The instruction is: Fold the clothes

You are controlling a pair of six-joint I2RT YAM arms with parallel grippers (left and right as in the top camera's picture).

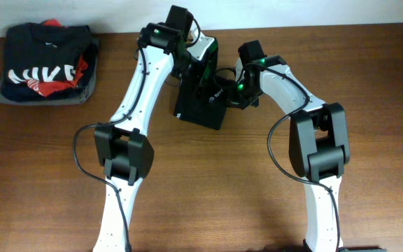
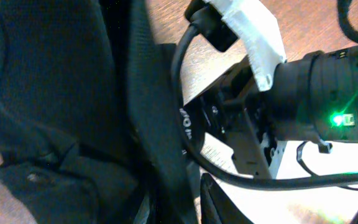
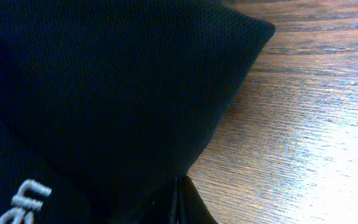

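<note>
1. Now the clothes (image 1: 201,105) lie as a folded black bundle on the tabletop (image 1: 257,196), under both my end effectors.
2. My right end effector (image 1: 220,89) is clenched against the fabric's edge; whether cloth is pinched I cannot tell.
3. My left end effector (image 1: 189,64) sits over the bundle's far end; it is partly open.

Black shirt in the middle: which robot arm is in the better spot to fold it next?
Probably right. The right pincer looks shut on an edge of the black shirt, so it could pull that edge over. The left pincer is at the shirt, but its grip is unclear.
</note>
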